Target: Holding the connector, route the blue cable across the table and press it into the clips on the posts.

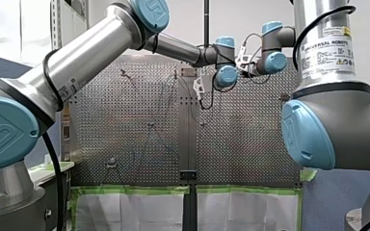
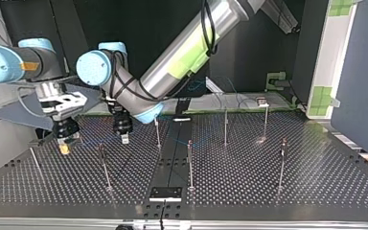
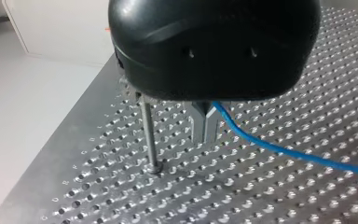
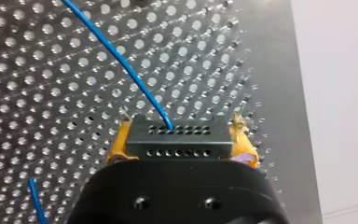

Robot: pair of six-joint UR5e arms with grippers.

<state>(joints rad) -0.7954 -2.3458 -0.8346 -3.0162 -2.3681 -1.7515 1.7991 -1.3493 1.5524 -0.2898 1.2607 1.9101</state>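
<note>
right hand (image 4: 181, 138): clamped on black connector (image 4: 177, 148) between yellow pads (image 4: 119, 142) | blue cable (image 4: 121, 60): leaves connector's far face, runs over bench (image 4: 37, 93) | left hand (image 3: 206, 127): narrow, pinched on blue cable, just beside post (image 3: 148, 135) | place: both hands low over bench, top view's left

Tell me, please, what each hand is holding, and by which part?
My right hand clamps the connector by its two short ends, between yellow pads. My left hand looks shut on the blue cable, partway along it.
</note>
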